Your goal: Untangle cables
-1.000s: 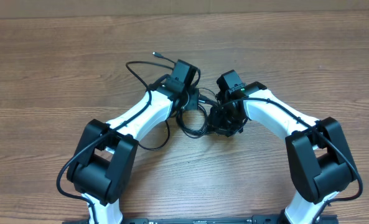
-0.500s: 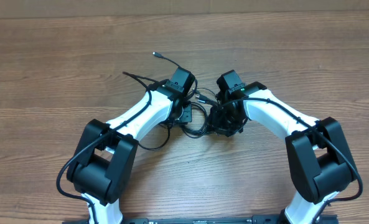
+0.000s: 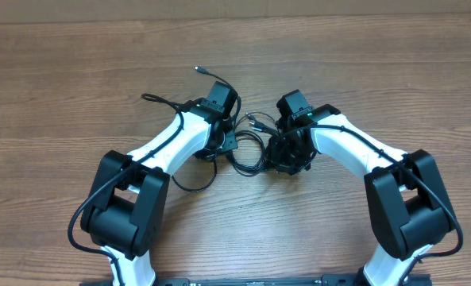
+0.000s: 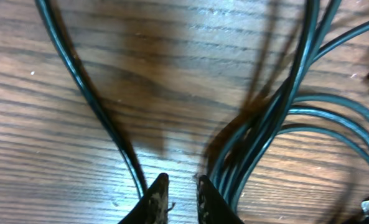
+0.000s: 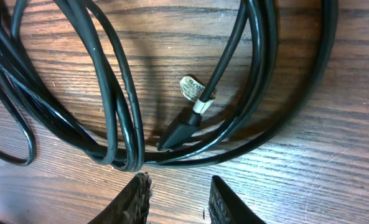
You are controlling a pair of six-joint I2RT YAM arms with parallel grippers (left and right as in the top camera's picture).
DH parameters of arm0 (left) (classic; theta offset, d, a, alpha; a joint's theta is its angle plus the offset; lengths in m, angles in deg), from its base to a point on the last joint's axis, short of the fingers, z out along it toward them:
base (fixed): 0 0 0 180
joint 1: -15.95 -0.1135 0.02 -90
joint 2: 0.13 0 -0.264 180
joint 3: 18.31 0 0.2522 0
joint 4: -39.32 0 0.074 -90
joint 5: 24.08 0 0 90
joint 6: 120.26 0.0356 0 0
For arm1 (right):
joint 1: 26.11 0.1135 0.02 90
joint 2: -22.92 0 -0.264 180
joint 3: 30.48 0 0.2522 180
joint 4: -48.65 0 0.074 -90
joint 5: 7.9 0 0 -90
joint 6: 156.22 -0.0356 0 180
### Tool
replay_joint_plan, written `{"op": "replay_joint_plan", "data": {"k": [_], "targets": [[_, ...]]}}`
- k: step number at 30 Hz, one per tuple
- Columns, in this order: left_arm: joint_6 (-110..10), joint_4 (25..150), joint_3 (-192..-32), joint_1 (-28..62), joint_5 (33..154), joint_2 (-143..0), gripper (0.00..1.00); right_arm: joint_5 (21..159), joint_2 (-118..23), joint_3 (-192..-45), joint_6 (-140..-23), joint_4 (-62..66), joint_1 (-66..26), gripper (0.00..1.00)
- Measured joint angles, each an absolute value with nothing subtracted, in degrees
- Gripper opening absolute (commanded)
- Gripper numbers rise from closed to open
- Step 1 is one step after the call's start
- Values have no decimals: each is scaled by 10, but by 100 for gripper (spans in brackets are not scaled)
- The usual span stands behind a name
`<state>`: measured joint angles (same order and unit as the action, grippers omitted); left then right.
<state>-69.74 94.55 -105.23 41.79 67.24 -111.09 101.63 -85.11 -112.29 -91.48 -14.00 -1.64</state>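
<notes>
why: both jaws sit low over the knot, I judge to single out strands
cables [image 3: 247, 149]: tangled loops on tabletop [image 3: 76, 63], between my arms
left jaws: nearly closed, narrow gap, nothing seen inside; strand [image 4: 91, 99] just left, bundle [image 4: 277, 118] just right
right jaws: open, empty; plug [image 5: 179, 129] just ahead

**Wood-Grain Tabletop Strewn With Black Cables**

A brown wood-grain tabletop [image 3: 60, 79] is shown, and thin black cables [image 3: 245, 163] are laid directly on it. The main bunch is found between the left fingers [image 4: 158, 198] and the right fingers [image 5: 138, 198]. Just ahead of the right fingers, several strands are looped around a black plug [image 5: 182, 129] bearing a pale tag. Strands are spread flat to either side of the left fingers. A silver-tipped end [image 3: 198, 70] is seen beyond the left fingers.
</notes>
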Motion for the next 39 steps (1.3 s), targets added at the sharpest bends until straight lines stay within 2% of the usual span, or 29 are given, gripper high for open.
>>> {"op": "replay_joint_plan", "data": {"k": [18,27,39], "targets": [[-704,938,-1052,418,688,-1111,17,1016,-851,-1123,-915,-140,-16,30],[-704,893,-1027,421,687,-1111,22,1016,-851,-1123,-915,-140,-16,30],[-691,887,-1025,425,688,-1111,21,1016,-851,-1123,-915,-140,-16,30]]}}
